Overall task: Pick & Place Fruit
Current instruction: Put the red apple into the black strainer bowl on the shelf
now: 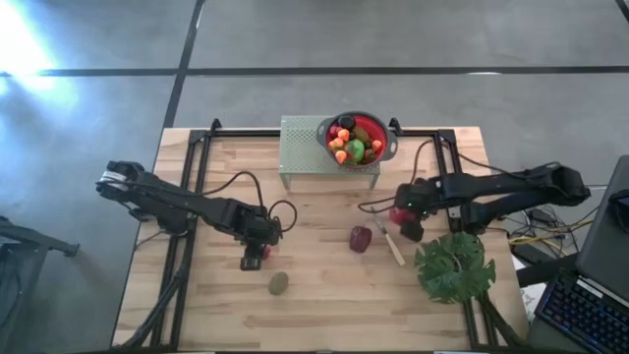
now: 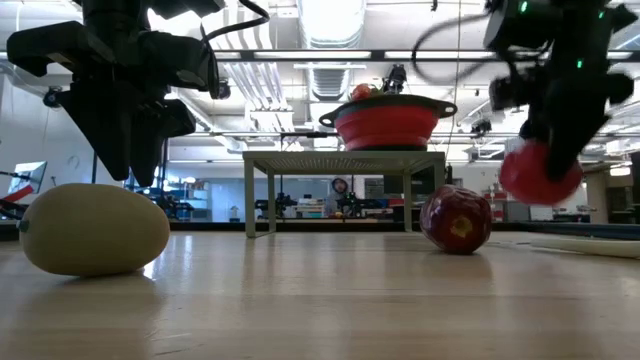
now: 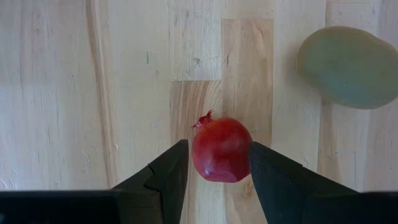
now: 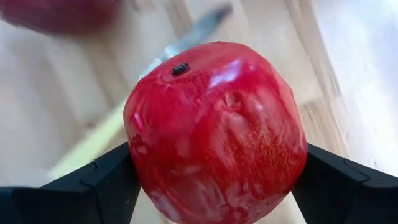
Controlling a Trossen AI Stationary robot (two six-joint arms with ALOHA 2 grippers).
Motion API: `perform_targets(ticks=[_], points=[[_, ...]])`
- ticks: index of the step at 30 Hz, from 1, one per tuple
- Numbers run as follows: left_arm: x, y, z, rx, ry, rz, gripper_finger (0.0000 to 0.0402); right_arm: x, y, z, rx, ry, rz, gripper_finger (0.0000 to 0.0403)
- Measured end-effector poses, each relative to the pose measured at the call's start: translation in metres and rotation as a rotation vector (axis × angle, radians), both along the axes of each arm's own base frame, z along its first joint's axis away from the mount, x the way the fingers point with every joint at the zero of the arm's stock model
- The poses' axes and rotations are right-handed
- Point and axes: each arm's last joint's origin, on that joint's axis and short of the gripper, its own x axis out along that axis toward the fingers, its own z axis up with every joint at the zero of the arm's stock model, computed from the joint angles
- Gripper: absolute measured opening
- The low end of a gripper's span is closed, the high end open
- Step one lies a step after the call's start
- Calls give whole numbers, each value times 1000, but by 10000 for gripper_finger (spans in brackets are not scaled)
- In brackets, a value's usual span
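My right gripper [image 1: 404, 218] is shut on a red apple [image 4: 214, 124], which hangs above the table at its right [image 2: 540, 172]. My left gripper [image 1: 254, 258] is part open and empty above a small red fruit [image 3: 221, 146] with a pointed crown, at the table's left. A pale oval fruit [image 1: 279, 283] lies on the wood just near of the left gripper. A dark maroon fruit [image 1: 361, 239] rests on the table between the arms. A red bowl [image 1: 381, 147] holding several fruits stands on a green perforated stand [image 1: 305, 147] at the far middle. My left gripper hovers above the small red fruit with nothing between its two fingers, which point steeply down. The fruit's crown points away from the gripper. It rests on the wood. My right gripper pinches the red apple by two opposite sides [image 4: 140, 162] between its two fingers, coming from above and pointing steeply down. The apple's dark stem pit [image 4: 180, 68] faces upward. The apple is lifted clear of the table [image 2: 540, 175].
A slim pale-handled knife [image 1: 393, 246] lies right of the maroon fruit, below the right gripper. A big green leaf [image 1: 454, 267] lies at the near right. Bare wood stretches along the table's near edge and between the arms. Cables run along the table's sides.
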Motion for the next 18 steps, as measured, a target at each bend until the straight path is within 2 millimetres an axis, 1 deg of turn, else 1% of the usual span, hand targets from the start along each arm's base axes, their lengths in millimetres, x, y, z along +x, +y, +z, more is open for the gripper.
perform_targets(ticks=[7, 12, 15, 18], points=[[0, 0, 0, 0, 0, 0, 172, -12, 3, 52, 56, -262, 45, 327], [0, 0, 0, 0, 0, 0, 172, -18, 3, 91, 31, -421, 89, 332], [0, 0, 0, 0, 0, 0, 172, -16, 2, 117, -14, -502, 135, 330], [0, 0, 0, 0, 0, 0, 172, -7, -4, 143, -104, -550, 148, 327]])
